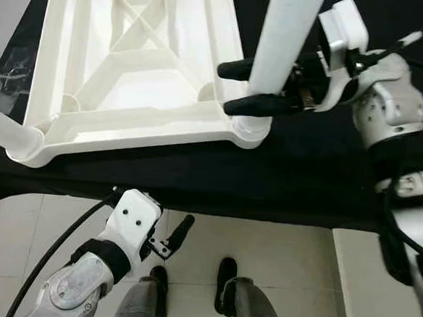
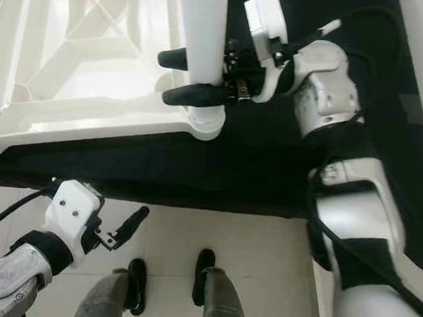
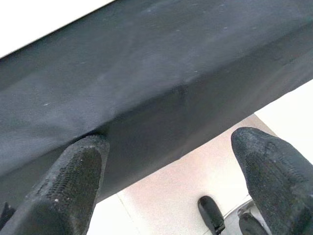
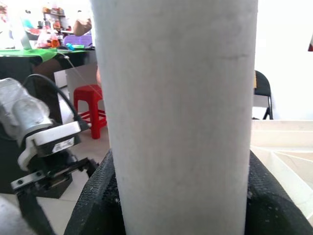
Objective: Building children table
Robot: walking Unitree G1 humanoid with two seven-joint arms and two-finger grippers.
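Behind the right claw (image 1: 243,86) clasping the leg (image 1: 284,40), a red stool (image 4: 89,105).

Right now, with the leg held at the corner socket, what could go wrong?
The right gripper clamps the white table leg just above the corner socket of the upturned tabletop; pushing off-axis could jam the leg. That corner sits near the edge of the black surface, so force might slide the tabletop off. The left gripper hangs below, bracing nothing.

Upright leg (image 1: 281,40) w/ right gripper (image 1: 240,86) blocks tabletop (image 1: 131,66) corner (centre open).
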